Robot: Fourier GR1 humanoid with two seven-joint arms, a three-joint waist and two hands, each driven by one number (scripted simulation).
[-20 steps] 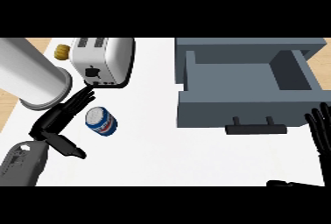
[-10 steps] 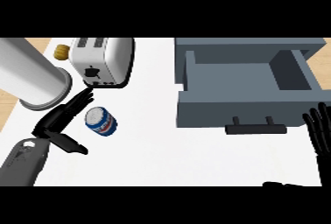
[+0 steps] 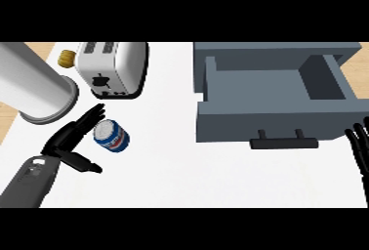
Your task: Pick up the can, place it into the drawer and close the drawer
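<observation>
Left hand (image 3: 72, 139) sits just left of the can (image 3: 112, 135), fingers straight and spread along its side, thumb splayed below, nothing gripped yet; forearm angles in from the lower left, lined up, I'd say, for a side grasp; can stands on the table (image 3: 173, 166), near the toaster (image 3: 112, 68); drawer (image 3: 277, 114) is pulled open to receive it; right hand (image 3: 359, 149) rests open at the right edge.
</observation>
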